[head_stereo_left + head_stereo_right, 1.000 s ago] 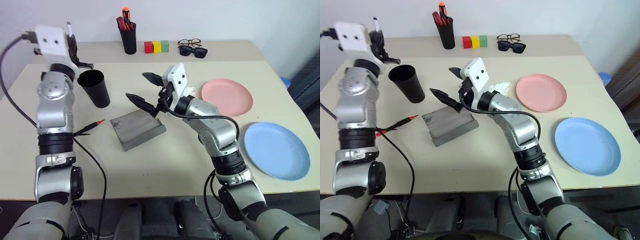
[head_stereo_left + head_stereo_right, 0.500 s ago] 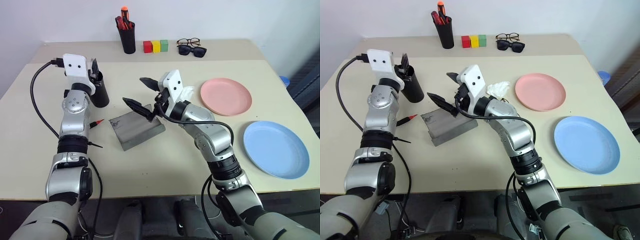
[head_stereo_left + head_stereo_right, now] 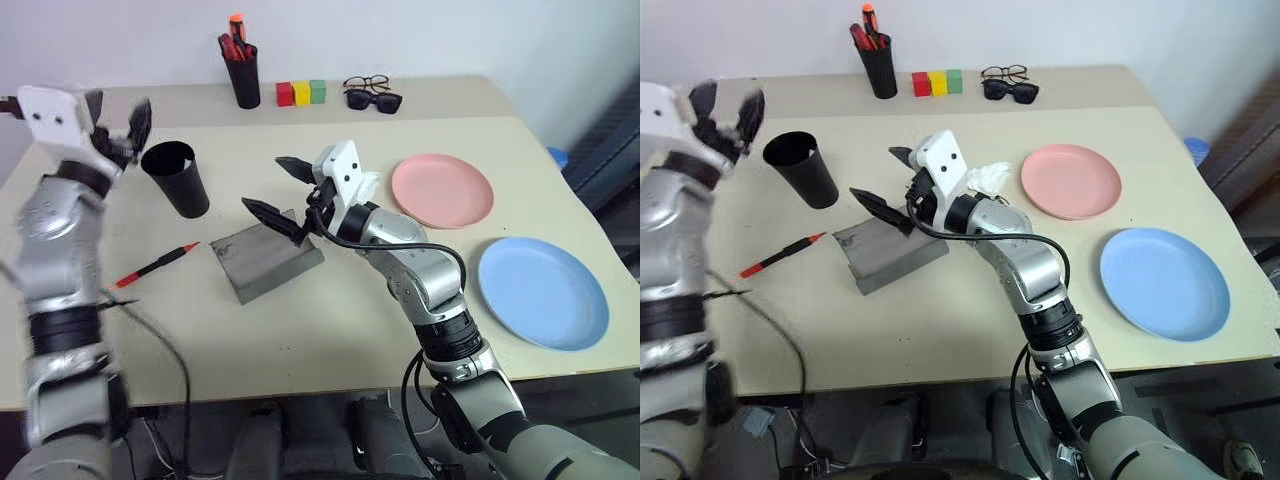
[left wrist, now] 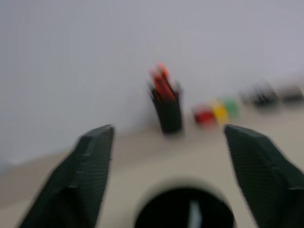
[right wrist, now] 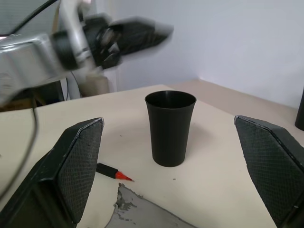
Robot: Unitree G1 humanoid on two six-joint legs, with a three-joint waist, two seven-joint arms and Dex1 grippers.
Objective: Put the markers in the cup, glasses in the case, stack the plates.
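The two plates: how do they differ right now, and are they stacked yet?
Not stacked. The pink plate lies farther back on the table than the grey case; the blue plate lies nearer the table's front edge and farther right. The blue plate looks slightly larger than the pink plate. They lie apart with bare table between them. Both are round, flat and empty.

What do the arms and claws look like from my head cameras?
Both arms are silver-grey metal segments with black joint rings. Each wrist carries a white camera box. The left claw and right claw each have two black, pointed, textured fingers. Black cables loop along both arms.
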